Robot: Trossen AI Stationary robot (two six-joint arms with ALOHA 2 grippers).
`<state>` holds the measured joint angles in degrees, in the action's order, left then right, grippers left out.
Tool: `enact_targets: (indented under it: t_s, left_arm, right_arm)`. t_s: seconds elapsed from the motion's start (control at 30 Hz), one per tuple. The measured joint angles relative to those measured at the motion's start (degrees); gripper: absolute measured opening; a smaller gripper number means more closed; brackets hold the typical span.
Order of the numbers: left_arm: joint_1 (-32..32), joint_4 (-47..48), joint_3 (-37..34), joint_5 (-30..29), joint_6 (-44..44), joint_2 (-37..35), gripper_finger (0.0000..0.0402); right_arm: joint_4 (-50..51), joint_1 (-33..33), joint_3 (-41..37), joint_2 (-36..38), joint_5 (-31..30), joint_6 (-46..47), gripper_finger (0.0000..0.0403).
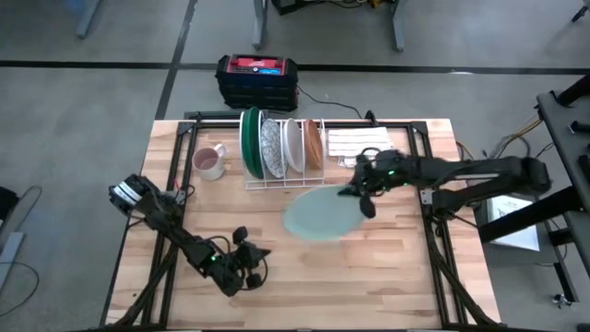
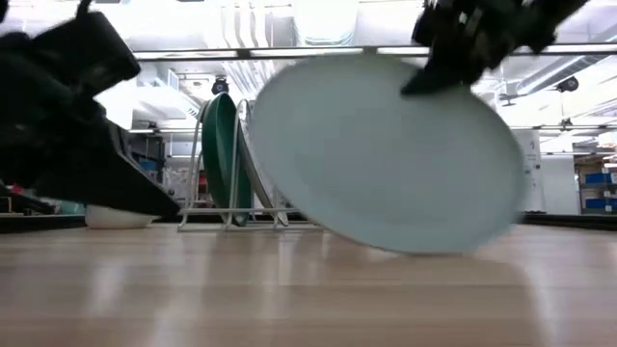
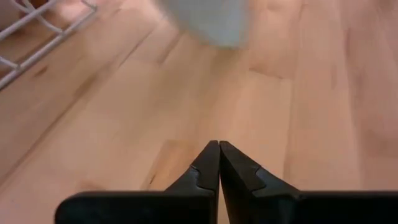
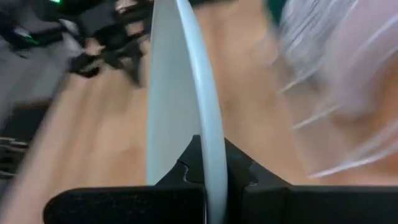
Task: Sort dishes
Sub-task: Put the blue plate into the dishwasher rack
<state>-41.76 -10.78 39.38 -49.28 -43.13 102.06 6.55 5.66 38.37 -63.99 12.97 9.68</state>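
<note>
Pale mint plate (image 4: 186,93) rim clamped between right gripper (image 4: 208,171) fingers, tilted above table (image 1: 387,277), left gripper (image 3: 219,163) fingers together.

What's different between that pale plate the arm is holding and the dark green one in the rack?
The pale mint plate is out on the table, tilted, its edge pinched by the right gripper; the dark green plate stands upright in the white wire rack, with no gripper on it. The mint plate is light and alone; the green one is dark and lined up beside other plates. Both are round and look plain.
</note>
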Motion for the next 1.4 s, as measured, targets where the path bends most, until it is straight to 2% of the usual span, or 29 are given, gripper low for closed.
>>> enact_targets:
  t_s: [0.1,0.2,0.3,0.47,0.7,0.87,1.07,1.4]
  left_arm:
    - [0.0,-0.6,0.2,-0.5,0.0,-0.6,0.0]
    - [0.0,-0.3,0.1,-0.5,0.0,-0.5,0.0]
    - [0.0,-0.5,0.1,-0.5,0.0,-0.5,0.0]
    - [0.0,-0.6,0.1,-0.6,0.0,-0.5,0.0]
    - [0.0,-0.6,0.2,-1.1,0.3,-0.5,0.0]
    - [0.0,-0.6,0.2,-1.2,0.4,-0.5,0.0]
    - [0.0,-0.7,0.2,-1.2,0.4,-0.5,0.0]
    - [0.0,0.3,0.2,-1.2,0.4,-0.5,0.0]
  right_arm:
    - [5.6,-0.5,5.3,5.2,-7.3,-8.2,0.0001]
    - [5.4,-0.5,10.9,9.1,-11.7,-17.8,0.0001]
    - [5.7,-0.5,15.6,10.7,-12.6,-29.7,0.0001]
    - [5.7,-0.4,24.0,9.5,-13.2,-38.1,0.0]
    - [7.5,0.0,32.5,2.9,-13.2,-52.7,0.0]
    - [7.5,1.4,37.8,-4.4,-13.4,-64.5,0.0]
    - [7.4,2.5,43.1,-13.0,-13.9,-91.1,0.0]
    - [3.3,3.0,47.3,-25.6,-15.7,-115.6,0.0]
